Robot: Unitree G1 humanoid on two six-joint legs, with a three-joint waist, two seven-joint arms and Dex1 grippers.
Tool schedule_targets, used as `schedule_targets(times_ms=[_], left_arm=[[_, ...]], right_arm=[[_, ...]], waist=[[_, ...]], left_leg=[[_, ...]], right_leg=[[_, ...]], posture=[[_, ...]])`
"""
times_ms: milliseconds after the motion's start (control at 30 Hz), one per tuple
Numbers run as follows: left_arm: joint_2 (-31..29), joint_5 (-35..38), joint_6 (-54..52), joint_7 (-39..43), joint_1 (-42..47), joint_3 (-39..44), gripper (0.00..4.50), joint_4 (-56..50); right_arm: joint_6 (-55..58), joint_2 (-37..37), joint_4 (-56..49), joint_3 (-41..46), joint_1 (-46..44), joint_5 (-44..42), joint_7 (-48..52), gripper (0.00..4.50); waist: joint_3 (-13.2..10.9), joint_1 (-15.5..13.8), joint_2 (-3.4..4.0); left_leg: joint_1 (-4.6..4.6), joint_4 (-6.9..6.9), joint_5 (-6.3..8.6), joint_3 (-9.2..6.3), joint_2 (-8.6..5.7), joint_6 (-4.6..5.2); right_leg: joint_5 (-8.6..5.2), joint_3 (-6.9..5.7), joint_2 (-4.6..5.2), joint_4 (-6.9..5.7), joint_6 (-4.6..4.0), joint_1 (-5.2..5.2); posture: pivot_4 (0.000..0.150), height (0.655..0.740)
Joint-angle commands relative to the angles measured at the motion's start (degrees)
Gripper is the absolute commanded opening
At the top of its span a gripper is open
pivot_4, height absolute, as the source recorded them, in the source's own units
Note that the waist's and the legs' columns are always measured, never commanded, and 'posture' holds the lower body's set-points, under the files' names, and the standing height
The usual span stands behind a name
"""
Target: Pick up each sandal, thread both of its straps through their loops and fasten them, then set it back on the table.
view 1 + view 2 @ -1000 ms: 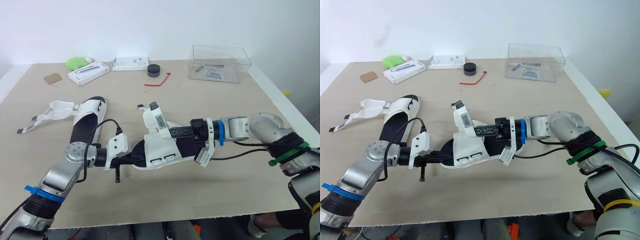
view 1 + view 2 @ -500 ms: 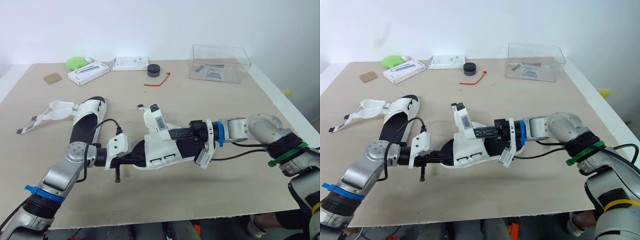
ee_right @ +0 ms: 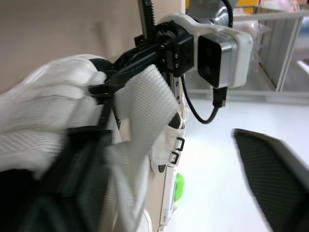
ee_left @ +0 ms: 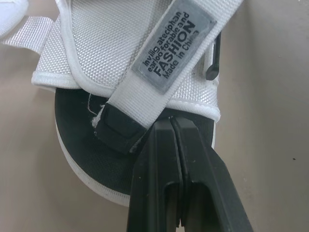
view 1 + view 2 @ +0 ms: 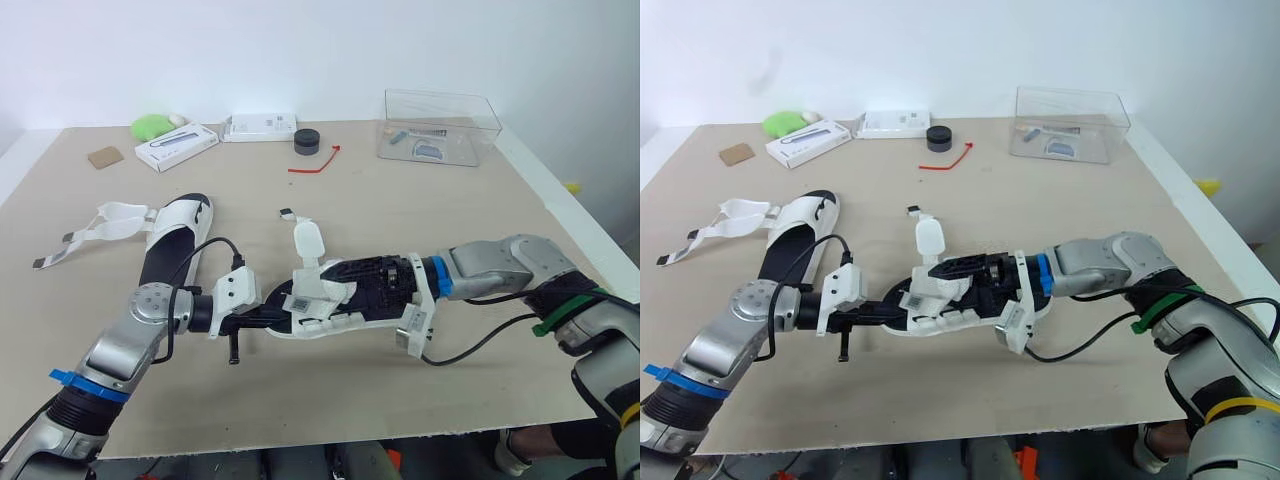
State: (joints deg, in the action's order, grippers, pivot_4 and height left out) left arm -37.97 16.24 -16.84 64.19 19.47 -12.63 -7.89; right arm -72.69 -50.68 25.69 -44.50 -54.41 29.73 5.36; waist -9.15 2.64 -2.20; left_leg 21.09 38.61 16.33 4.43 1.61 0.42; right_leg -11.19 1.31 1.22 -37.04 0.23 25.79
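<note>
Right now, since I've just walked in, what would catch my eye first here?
The white sandal mid-table, with the left end effector at one end and the right end effector reaching in from the other, one strap standing up loose. Left of it lies a second sandal with its straps splayed open.

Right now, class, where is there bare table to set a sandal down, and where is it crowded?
Bare: between the red tie and the middle sandal; the near edge. Crowded: the back row up to the clear box, and the left, around the second sandal.
</note>
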Motion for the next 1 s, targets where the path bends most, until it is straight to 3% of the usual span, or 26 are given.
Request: schedule_targets(times_ms=[33,100,200,367,767,1000], left_arm=[[-0.3,-0.8,0.3,0.3,0.2,0.1,0.00,0.6],[-0.4,-0.9,0.5,0.3,0.2,0.0,0.00,0.8],[-0.5,-0.9,0.6,0.5,0.4,0.0,0.00,1.3],[-0.3,-1.0,0.8,0.7,0.7,-0.1,0.00,2.0],[0.3,-0.1,-1.0,2.1,1.3,-0.4,0.00,1.9],[0.0,-0.1,-1.4,2.4,1.4,-0.1,0.00,2.0]], right_arm=[[7.7,-5.4,-8.4,-4.3,3.9,-23.1,15.5,4.47],[19.9,-10.0,-18.2,-5.1,8.1,-39.6,28.0,4.47],[37.2,-14.1,-30.1,-1.4,11.8,-55.8,40.9,4.47],[68.1,-14.9,-42.5,7.8,11.5,-75.0,48.7,4.47],[108.4,-6.2,-47.8,19.4,11.2,-80.9,49.3,4.47],[111.3,-4.4,-45.9,22.3,15.4,-73.9,53.5,4.47]], waist=[[0.0,0.0,0.00],[0.0,-0.1,0.01],[0.0,0.0,0.02],[0.0,-0.2,0.02],[0.0,-0.5,0.01],[0.0,-1.0,0.00]], left_leg=[[0.00,0.00,0.00,0.00,0.00,0.01],[0.01,0.00,0.06,-0.02,0.01,0.10],[-0.01,0.03,0.14,-0.02,0.06,0.24],[-0.04,0.11,0.12,-0.10,0.24,0.21],[0.00,0.25,-0.01,-0.40,0.22,0.16],[0.08,0.25,0.01,-0.51,0.08,0.19]], right_leg=[[0.00,-0.01,0.01,0.00,-0.01,-0.01],[-0.01,-0.02,0.02,0.01,-0.01,-0.01],[-0.03,-0.02,0.08,0.01,-0.02,-0.04],[0.05,-0.17,0.02,-0.02,-0.16,-0.06],[0.07,-0.41,-0.16,-0.03,-0.16,-0.20],[-0.01,-0.49,-0.06,0.00,-0.04,-0.20]], posture=[[0.150,0.7400],[0.150,0.7400],[0.150,0.7400],[0.150,0.7400],[0.150,0.7400],[0.150,0.7400]])
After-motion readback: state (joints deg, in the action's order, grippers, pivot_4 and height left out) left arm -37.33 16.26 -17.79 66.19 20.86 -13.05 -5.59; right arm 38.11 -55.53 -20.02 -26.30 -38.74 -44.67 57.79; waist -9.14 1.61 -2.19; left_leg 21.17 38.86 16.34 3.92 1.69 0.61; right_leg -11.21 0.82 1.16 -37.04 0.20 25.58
